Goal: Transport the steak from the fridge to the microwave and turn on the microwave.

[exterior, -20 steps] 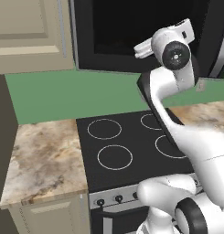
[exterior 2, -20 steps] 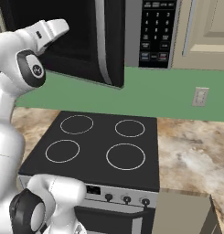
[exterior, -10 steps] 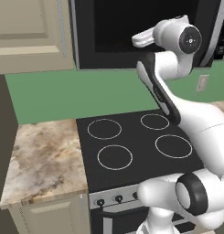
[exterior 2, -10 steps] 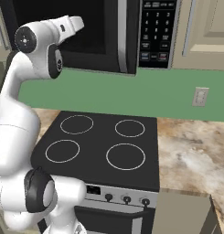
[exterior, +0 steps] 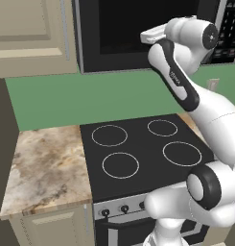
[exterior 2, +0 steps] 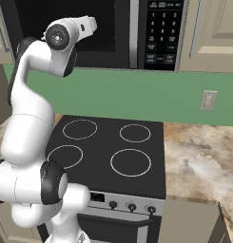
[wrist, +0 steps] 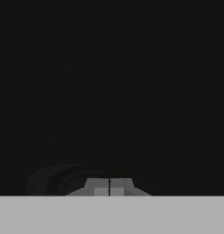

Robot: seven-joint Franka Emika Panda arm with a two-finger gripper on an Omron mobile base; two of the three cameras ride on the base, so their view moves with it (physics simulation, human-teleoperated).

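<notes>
The microwave (exterior: pixel 138 33) hangs above the stove, its dark glass door (exterior 2: pixel 75 28) standing flush with the keypad (exterior 2: pixel 160 33) panel. My hand (exterior: pixel 151 34) is raised against the door's glass front, also seen from the other side as the hand (exterior 2: pixel 88 23). In the hand view my gripper (wrist: pixel 109 186) is shut, its two tips together with nothing between them, facing dark glass. A faint rounded shape (wrist: pixel 58 180) shows dimly through the glass; I cannot tell what it is. The steak is hidden and the fridge is out of view.
A black stove (exterior: pixel 138 158) with ring burners sits below, with knobs (exterior 2: pixel 131 206) on its front. Marble counters (exterior: pixel 47 168) flank it, also on the right (exterior 2: pixel 203 161). Beige cabinets (exterior: pixel 28 33) hang beside the microwave. A wall outlet (exterior 2: pixel 209 100) is on the green wall.
The microwave door has swung from standing open to flush with the front. My arm has followed it in toward the microwave, and the gripper stayed shut.
</notes>
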